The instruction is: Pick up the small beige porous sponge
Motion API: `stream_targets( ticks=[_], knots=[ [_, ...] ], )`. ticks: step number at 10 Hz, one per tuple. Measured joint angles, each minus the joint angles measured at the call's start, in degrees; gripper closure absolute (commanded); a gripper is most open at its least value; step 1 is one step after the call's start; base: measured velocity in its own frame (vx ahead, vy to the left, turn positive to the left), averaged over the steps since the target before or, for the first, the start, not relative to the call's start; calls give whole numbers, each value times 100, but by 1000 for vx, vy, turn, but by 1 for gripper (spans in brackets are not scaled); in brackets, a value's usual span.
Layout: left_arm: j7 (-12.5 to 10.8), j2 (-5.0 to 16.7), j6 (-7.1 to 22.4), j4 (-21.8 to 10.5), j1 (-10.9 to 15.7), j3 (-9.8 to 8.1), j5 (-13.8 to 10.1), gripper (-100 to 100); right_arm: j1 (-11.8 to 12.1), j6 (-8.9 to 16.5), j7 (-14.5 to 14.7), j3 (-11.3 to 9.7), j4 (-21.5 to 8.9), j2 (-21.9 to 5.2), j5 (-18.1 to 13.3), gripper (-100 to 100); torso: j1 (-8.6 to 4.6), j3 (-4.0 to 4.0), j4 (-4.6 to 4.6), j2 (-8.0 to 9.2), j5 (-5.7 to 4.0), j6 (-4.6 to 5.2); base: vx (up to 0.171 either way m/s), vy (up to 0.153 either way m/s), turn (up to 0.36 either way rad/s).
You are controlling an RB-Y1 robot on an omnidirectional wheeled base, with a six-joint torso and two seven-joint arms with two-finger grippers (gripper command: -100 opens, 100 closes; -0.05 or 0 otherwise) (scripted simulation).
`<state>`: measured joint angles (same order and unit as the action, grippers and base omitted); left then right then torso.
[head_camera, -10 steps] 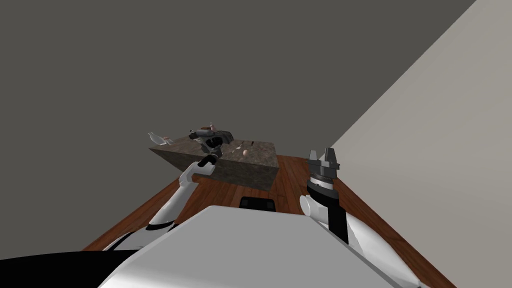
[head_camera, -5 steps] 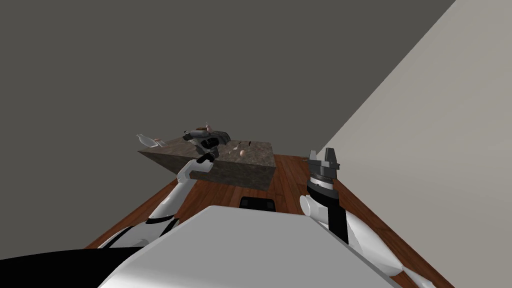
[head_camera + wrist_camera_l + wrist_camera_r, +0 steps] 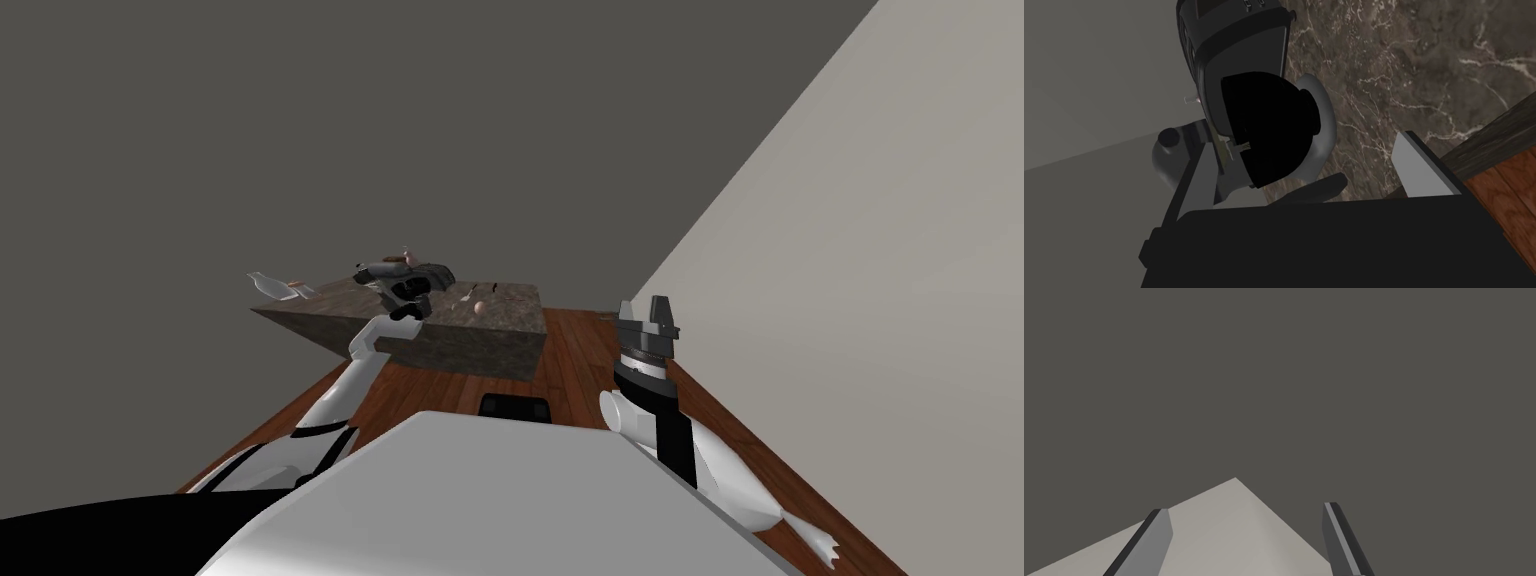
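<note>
1. the right pincer is held up beside my chest, well short of the desk. its two blades stand apart with nothing between them, and it takes no part.
2. over the last second the whole head picture slid, desk and wall edge together. that is my own turn, not the desk's. the left arm has stayed stretched over the desk's near left part.
3. the left pincer is wide open and grips nothing. between its blades sits a black round thing in front of a dark appliance.
4. just inside one blade, tucked against the black round thing, is a small olive-beige piece. i take it for the sponge, but most of it is hidden and i cannot be sure.
5. farther along the desk lies a pale round thing, well apart from the hand. a white bottle stands at the far left end.
6. as i judge it, the turn only lined me up and the grasp is not yet begun. the black round thing crowds the piece, so closing there risks catching the wrong thing.
</note>
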<state>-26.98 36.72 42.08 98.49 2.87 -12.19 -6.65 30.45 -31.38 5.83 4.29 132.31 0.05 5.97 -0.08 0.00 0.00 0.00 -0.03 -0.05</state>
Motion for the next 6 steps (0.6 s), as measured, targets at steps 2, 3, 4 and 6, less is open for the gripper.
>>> stream_targets(
  ticks=[2,3,4,6],
  knots=[
    [-51,50,330,-138,103,-106,-9,-100,0,0,0,0,0,0,0,0,0,-2,-1,-3,0,1,24,-28,-130],
    [-69,100,473,-294,204,-171,-36,-100,0,0,0,0,0,0,0,0,3,-2,0,-4,0,-1,21,-22,0],
    [-83,127,631,-318,214,-221,-60,-100,0,0,0,0,0,0,0,0,5,-1,0,-2,1,-2,23,-26,-147],
    [-118,165,952,-479,334,-322,-70,-100,0,0,0,0,0,0,0,0,4,-1,-1,-3,1,-1,27,-21,-96]
  ],
)
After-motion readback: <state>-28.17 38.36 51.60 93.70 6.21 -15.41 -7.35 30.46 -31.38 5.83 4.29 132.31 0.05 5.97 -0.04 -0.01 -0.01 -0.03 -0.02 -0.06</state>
